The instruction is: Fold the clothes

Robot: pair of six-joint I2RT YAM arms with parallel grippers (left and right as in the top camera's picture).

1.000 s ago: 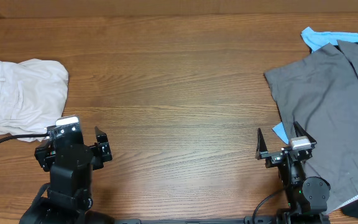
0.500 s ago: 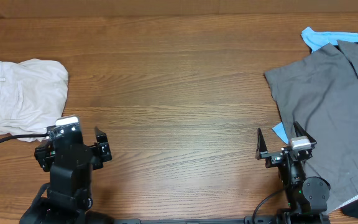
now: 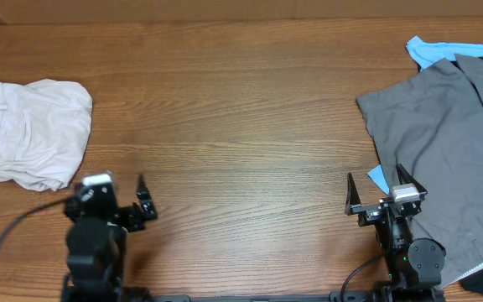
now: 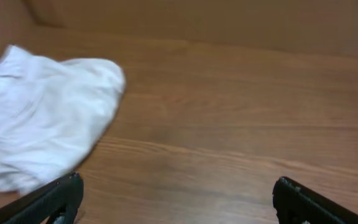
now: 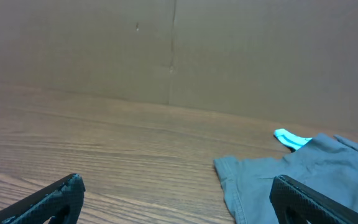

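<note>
- White cloth [image 3: 30, 127], the clothes I am meant to fold, lies bunched at the left edge of the overhead frame on the wooden table [image 3: 241, 109]. It has not shifted in the last second.
- Overhead, the left gripper [image 3: 111, 189] has slid slightly right and toward the bottom edge, so it now sits just clear of the cloth's lower hem and is not over it. Its jaws are spread wide and hold nothing.
- Overhead, the right gripper [image 3: 374, 179] has not moved. It is parked at lower right beside a grey garment [image 3: 443, 143] with a blue garment [image 3: 430, 50] peeking out behind, and it is spread wide and empty.
- In the left wrist view the cloth fills the upper left, rumpled and soft-edged. The left gripper [image 4: 179, 208] shows both fingers far apart at the bottom corners, with bare wood between them.
- In the right wrist view the right gripper [image 5: 179, 208] frames bare table, with the grey garment [image 5: 303, 177] at lower right.
- My reading is that neither arm grips cloth. The left arm's small retreat looks like repositioning, and the cloth still needs a proper grasp on an edge.
</note>
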